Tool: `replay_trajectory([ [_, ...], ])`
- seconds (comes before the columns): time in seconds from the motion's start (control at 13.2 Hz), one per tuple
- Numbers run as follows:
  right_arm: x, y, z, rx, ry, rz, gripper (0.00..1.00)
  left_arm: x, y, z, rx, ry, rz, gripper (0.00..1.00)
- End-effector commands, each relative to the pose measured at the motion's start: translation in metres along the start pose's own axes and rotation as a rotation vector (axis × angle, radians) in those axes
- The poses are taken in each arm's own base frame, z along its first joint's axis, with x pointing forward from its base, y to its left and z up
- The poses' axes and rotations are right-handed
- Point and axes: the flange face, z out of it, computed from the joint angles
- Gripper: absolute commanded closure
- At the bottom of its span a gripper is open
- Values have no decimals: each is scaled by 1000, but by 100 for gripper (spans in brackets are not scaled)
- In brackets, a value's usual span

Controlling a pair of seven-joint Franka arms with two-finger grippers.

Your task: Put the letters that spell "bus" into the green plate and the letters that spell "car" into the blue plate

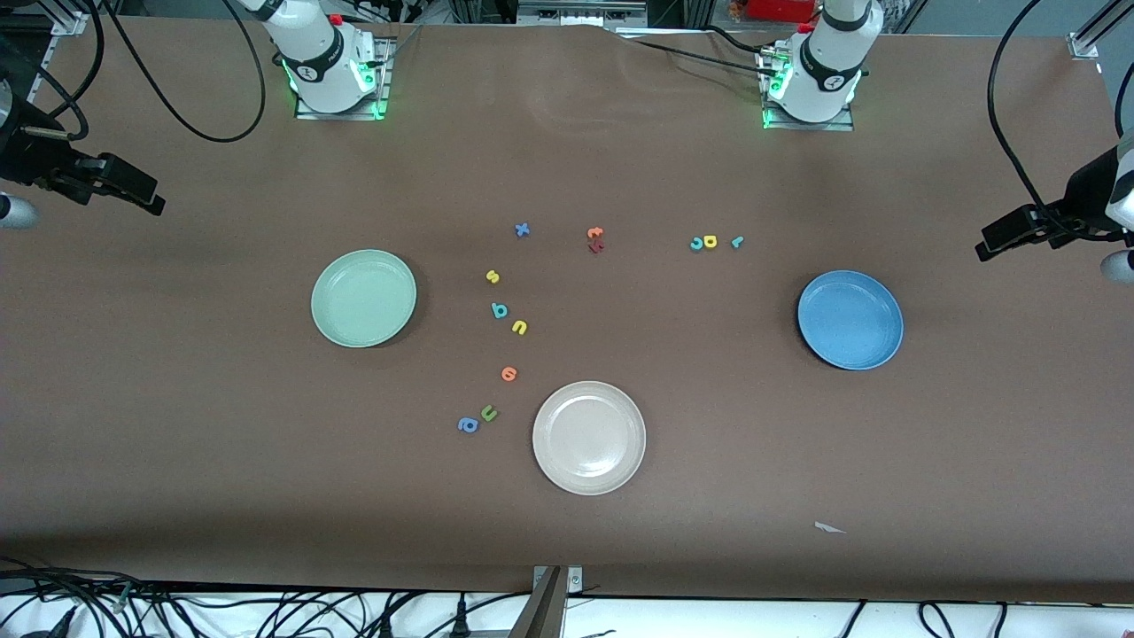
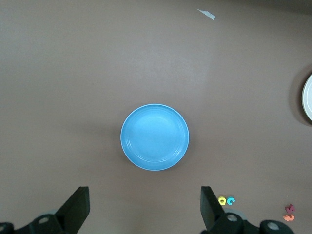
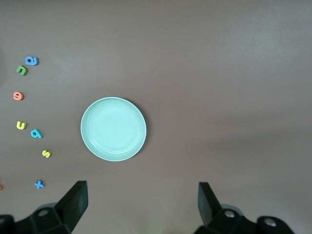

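Note:
The green plate (image 1: 363, 298) (image 3: 113, 128) and the blue plate (image 1: 850, 319) (image 2: 154, 137) lie bare. Between them, nearer the green plate, are the yellow s (image 1: 493, 277) (image 3: 46, 154), teal-blue b (image 1: 499, 310) (image 3: 36, 133) and yellow u (image 1: 520, 328) (image 3: 21, 125). Toward the blue plate sit the teal c (image 1: 696, 244) (image 2: 230, 200), yellow a (image 1: 710, 241) (image 2: 222, 200) and thin r (image 1: 736, 241). My right gripper (image 1: 146, 197) (image 3: 141, 200) hangs open high over its end of the table. My left gripper (image 1: 988, 244) (image 2: 145, 204) hangs open high over its own end.
A beige-white plate (image 1: 589, 437) lies nearest the front camera. Beside it are an orange letter (image 1: 508, 374), an olive u (image 1: 488, 413) and a blue a (image 1: 468, 425). A blue x (image 1: 522, 229) and orange and red letters (image 1: 595, 239) lie toward the bases. A white scrap (image 1: 828, 528) lies near the table's front edge.

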Motion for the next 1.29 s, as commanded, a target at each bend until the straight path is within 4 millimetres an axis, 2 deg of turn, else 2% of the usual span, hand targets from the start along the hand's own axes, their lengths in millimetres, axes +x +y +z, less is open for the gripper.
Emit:
replay_trajectory([
  [0.0, -3, 0, -8, 4, -2, -5, 0, -5, -1, -4, -19, 14, 9, 1],
  [1.21, -5, 0, -8, 4, -16, -4, 0, -3, 3, 4, -16, -3, 14, 1],
])
